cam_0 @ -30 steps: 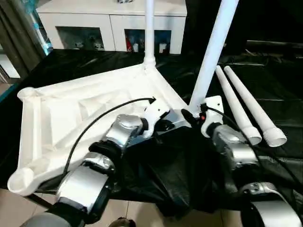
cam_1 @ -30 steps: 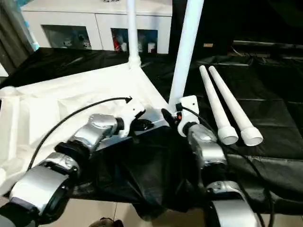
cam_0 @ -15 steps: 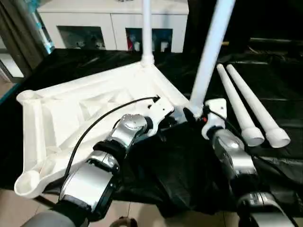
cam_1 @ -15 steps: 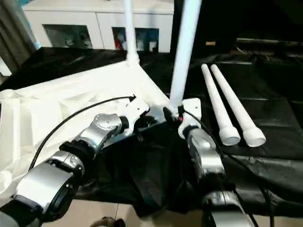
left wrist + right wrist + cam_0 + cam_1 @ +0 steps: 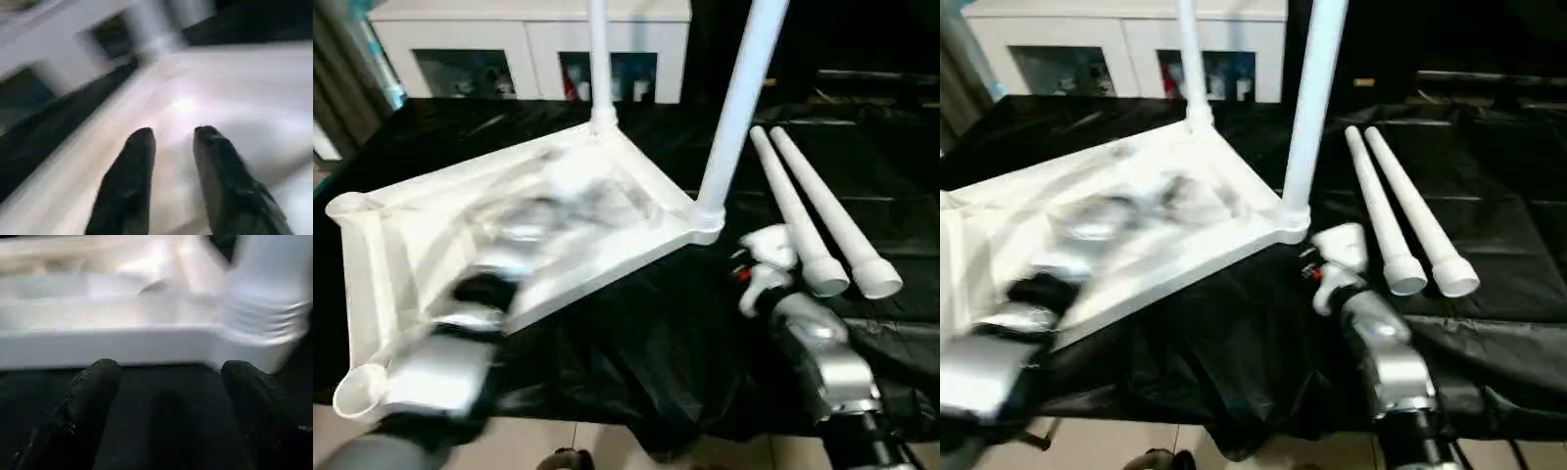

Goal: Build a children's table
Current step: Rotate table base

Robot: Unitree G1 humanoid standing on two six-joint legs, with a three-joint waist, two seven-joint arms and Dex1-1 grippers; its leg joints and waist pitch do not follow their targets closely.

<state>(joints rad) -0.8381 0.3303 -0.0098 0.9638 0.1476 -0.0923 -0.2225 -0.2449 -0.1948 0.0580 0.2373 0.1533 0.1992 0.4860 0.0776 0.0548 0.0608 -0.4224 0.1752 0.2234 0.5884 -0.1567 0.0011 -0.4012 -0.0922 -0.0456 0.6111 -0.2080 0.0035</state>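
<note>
Left arm [image 5: 480,294] motion-blurred over tabletop [image 5: 391,235].

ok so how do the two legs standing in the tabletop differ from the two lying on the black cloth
The fitted legs stand upright, bases seated in the tabletop's corner sockets. The loose legs lie flat side by side on the black cloth to its right, open ends toward the robot. All four are white tapered tubes.
</note>
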